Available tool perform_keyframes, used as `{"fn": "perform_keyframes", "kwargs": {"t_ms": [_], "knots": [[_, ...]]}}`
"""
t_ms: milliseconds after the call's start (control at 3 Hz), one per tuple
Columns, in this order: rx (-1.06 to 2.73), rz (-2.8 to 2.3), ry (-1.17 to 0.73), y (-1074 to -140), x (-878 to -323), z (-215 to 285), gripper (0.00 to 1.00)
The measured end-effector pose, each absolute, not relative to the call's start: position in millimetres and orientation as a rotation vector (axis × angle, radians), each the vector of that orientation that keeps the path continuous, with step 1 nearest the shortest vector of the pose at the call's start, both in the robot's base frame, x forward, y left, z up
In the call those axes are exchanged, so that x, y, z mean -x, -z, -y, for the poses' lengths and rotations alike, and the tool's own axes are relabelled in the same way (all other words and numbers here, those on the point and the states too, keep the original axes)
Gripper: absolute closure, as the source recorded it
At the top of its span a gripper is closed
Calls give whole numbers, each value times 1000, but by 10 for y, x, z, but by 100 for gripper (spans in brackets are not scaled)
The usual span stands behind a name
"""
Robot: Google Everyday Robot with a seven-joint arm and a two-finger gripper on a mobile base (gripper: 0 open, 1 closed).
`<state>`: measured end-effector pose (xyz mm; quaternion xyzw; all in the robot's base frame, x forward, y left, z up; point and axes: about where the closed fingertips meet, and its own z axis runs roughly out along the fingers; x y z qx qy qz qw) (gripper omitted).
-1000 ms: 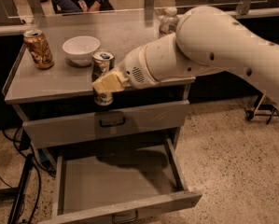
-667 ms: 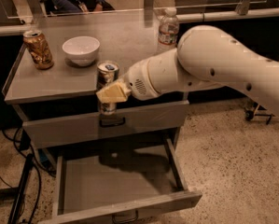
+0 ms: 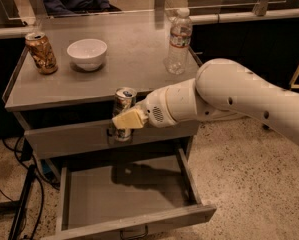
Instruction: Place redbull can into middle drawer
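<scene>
Through my one camera, the grey cabinet top (image 3: 134, 64) carries a white bowl (image 3: 87, 53), a bottle (image 3: 179, 40) and a brown can (image 3: 41, 52). The gripper (image 3: 129, 119) clasps the redbull can (image 3: 124, 98) above the open drawer (image 3: 124, 199). The can's middle is hidden by the fingers.

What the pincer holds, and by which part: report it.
The pincer grips the redbull can around its mid-body, upright, above the open drawer.
</scene>
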<state>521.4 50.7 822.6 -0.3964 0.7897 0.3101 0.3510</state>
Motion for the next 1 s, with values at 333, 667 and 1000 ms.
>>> {"fn": "perform_keyframes", "kwargs": {"t_ms": [333, 667, 1000], "knots": [[1026, -2045, -803, -8226, -5214, -508, 100], [990, -2079, -828, -7913, -5149, -497, 100], [942, -2126, -853, -7374, -5089, -489, 100]]}}
